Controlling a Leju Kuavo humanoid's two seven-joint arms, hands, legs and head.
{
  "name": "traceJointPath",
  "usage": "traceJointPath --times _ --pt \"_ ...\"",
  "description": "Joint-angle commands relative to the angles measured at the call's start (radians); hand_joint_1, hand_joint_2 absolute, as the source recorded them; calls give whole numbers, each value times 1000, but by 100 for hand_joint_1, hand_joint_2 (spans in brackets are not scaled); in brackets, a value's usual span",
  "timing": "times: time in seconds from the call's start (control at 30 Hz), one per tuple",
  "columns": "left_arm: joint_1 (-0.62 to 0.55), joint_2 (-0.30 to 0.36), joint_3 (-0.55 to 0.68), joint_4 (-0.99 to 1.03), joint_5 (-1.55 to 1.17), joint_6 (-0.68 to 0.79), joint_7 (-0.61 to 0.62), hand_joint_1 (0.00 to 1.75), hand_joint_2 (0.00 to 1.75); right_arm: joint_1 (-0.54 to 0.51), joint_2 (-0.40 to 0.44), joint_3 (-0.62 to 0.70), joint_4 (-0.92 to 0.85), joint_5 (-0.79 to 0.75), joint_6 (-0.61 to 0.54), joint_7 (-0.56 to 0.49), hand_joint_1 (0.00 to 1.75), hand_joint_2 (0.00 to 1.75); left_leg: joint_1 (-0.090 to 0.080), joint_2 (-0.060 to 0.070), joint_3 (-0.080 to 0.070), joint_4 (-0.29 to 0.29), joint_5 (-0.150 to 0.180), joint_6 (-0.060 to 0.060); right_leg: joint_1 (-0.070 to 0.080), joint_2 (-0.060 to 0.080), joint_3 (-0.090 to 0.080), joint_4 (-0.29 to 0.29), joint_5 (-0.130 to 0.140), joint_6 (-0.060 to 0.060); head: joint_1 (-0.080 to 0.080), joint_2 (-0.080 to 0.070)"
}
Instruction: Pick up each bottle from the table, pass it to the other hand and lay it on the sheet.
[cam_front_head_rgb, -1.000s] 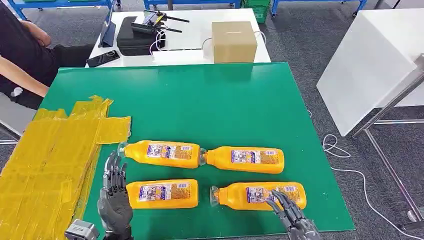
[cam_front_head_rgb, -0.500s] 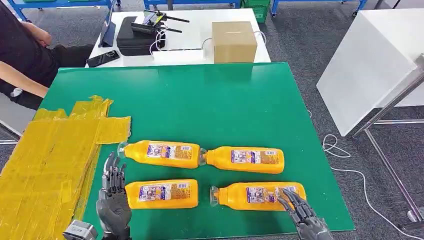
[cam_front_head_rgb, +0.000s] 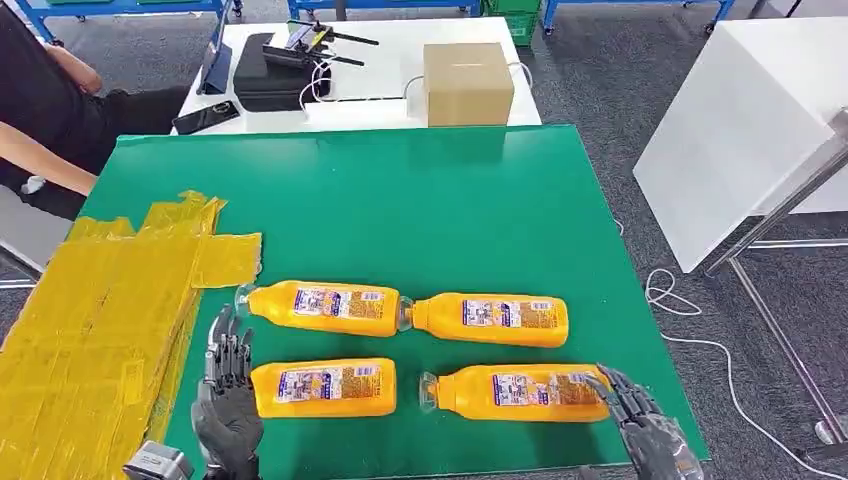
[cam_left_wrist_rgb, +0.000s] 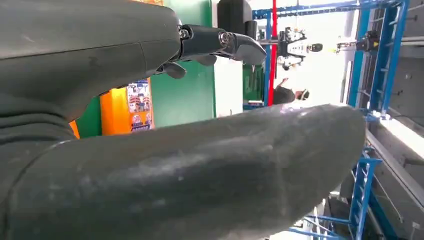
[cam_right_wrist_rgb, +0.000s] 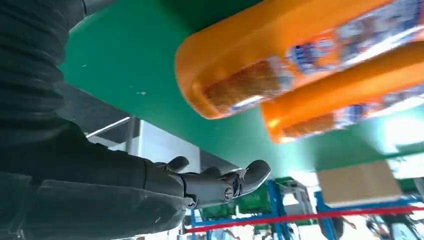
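Several orange bottles lie on their sides on the green table (cam_front_head_rgb: 420, 200). The far left bottle (cam_front_head_rgb: 322, 307) and far right bottle (cam_front_head_rgb: 490, 319) lie end to end. The near left bottle (cam_front_head_rgb: 324, 388) and near right bottle (cam_front_head_rgb: 520, 391) lie closer to me. My left hand (cam_front_head_rgb: 228, 395) hovers open just left of the near left bottle, fingers spread. At the near right bottle's base end my right hand (cam_front_head_rgb: 640, 425) is open and holds nothing. The right wrist view shows that bottle's base (cam_right_wrist_rgb: 235, 90) close by. The yellow sheet (cam_front_head_rgb: 100, 320) covers the table's left side.
Behind the green table stands a white table with a cardboard box (cam_front_head_rgb: 468, 82), a black case (cam_front_head_rgb: 268, 85) and a controller. A person (cam_front_head_rgb: 45, 110) sits at the far left. A white table (cam_front_head_rgb: 740, 130) and loose cables (cam_front_head_rgb: 670, 300) are on the right.
My right hand has slid to the right, from over the near right bottle's label to beyond its base end. The left hand has barely moved.
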Motion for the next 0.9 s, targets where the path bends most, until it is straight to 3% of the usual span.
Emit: traceJointPath --times 0.03,0.23,0.6,0.9 --pt "-9 8 10 17 4 -17 -1 0 0 -45 59 -101 144 -21 62 -41 0 175 1 0 4 -2 0 -1 1 0 4 -3 0 0 0 0" --pt "-10 8 10 17 4 -18 -1 0 0 -46 65 -102 147 -18 68 -44 0 175 1 -1 5 -3 -1 -1 1 -1 5 -3 0 0 0 0" --pt "-16 11 7 25 4 -31 -1 0 0 -135 177 -127 225 77 178 -121 0 175 1 0 3 -3 0 -1 1 0 3 -3 1 0 0 0" --pt "-16 11 7 25 4 -31 -1 0 0 -135 177 -127 225 77 178 -121 0 175 1 0 2 -2 0 -1 1 0 2 -2 0 0 0 0"
